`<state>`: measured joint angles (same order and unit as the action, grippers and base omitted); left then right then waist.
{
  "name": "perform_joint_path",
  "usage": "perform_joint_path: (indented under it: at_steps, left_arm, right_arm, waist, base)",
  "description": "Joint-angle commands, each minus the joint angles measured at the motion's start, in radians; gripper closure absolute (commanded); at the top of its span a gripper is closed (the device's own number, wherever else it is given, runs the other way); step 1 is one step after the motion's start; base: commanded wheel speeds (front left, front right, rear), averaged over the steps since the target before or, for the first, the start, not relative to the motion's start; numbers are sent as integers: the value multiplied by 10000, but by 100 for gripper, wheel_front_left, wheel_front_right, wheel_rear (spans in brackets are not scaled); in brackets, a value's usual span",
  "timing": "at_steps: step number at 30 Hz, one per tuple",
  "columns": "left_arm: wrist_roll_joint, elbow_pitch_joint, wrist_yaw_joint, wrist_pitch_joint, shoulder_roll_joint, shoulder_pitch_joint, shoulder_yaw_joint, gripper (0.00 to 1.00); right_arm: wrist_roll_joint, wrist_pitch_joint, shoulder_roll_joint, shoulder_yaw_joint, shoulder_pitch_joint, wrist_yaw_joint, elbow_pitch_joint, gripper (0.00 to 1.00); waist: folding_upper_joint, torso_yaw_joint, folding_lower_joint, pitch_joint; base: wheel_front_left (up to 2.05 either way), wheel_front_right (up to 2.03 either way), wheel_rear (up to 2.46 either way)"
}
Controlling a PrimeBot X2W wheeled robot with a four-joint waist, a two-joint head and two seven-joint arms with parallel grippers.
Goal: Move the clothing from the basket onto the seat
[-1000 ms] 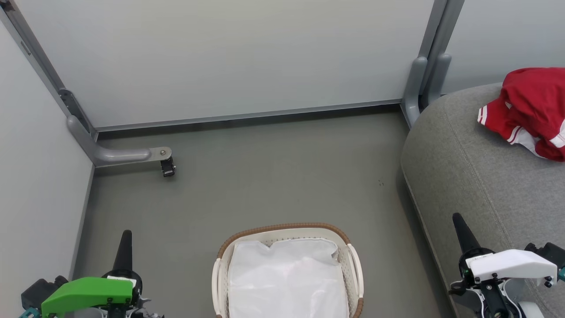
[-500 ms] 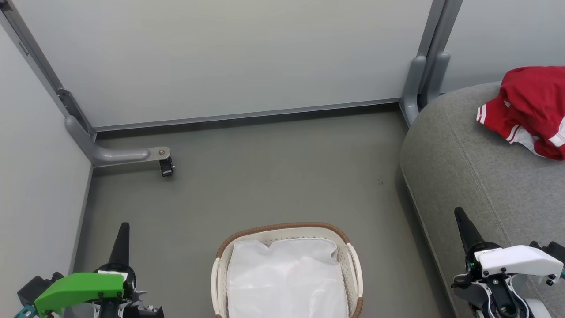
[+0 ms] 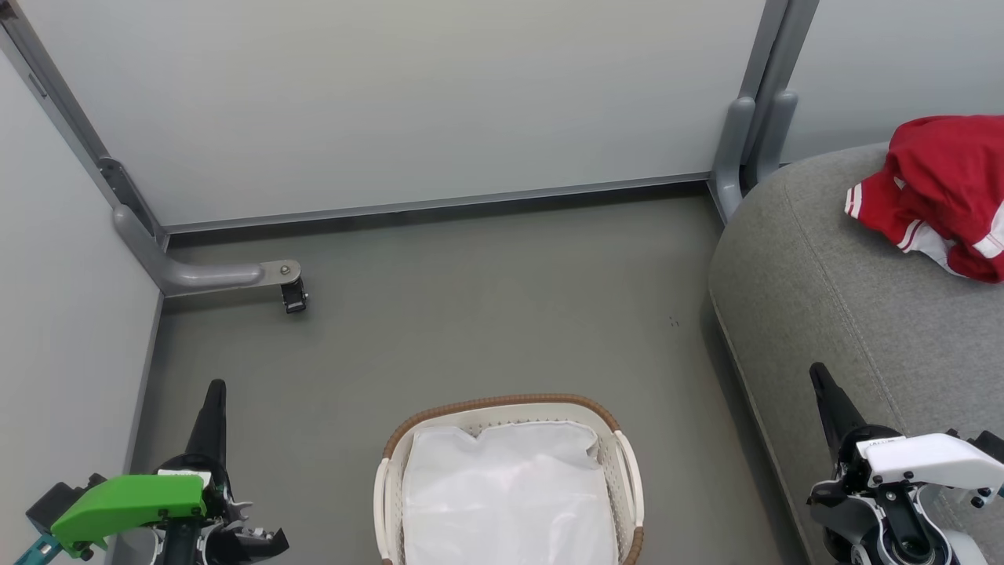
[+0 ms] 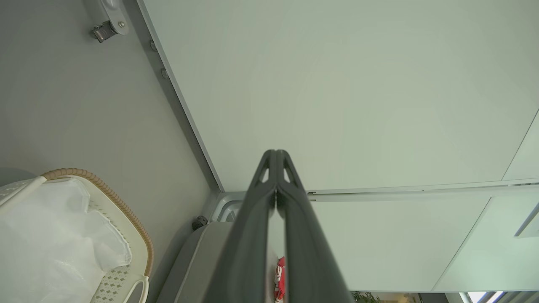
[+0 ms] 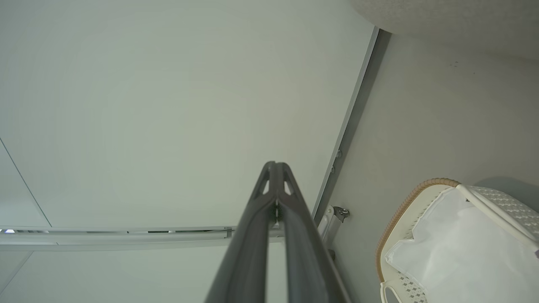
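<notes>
The red clothing [image 3: 945, 192] with white striped trim lies crumpled on the grey seat [image 3: 847, 314] at the far right; a sliver of the clothing [image 4: 280, 277] shows between the fingers in the left wrist view. The cream basket [image 3: 623, 463] with a brown rim stands on the floor at bottom centre and holds a plain white liner cloth [image 3: 510, 494]. My left gripper [image 3: 214, 388] is shut and empty at the lower left, well left of the basket. My right gripper [image 3: 818, 371] is shut and empty at the lower right, over the seat's front edge.
Pale partition panels wall the space at the back and left. A grey bracket foot with a small caster [image 3: 294, 297] juts onto the floor at the left, and a grey post [image 3: 741, 141] stands by the seat's far corner. Grey floor lies between basket and wall.
Both grippers have moved up a little in the head view, still shut. The clothing, basket and seat keep their places; the picture shifted slightly.
</notes>
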<state>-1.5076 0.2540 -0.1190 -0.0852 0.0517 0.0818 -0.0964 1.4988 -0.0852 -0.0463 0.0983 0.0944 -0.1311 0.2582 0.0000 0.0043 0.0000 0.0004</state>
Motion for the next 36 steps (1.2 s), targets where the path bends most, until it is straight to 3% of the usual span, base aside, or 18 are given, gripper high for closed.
perform_joint_path:
  at_steps: [1,16,36]
  left_arm:
    - [-188,-80,-65,-48,-1,199,-63,100]
    - [-1079,-106,-153,-319,-20,347,-212,100]
    - [-1067,-100,-148,-331,-18,327,-205,100]
  right_arm:
    - [202,-44,-59,57,157,5,-89,100]
    - [1160,-329,-67,181,180,4,-167,100]
    - [1159,-318,-66,177,177,4,-166,100]
  waist:
    - [0,-3,0,2]
    - [0,-41,0,26]
    - [0,-43,0,27]
  base:
    - [0,0,0]
    - [0,0,0]
    - [0,0,0]
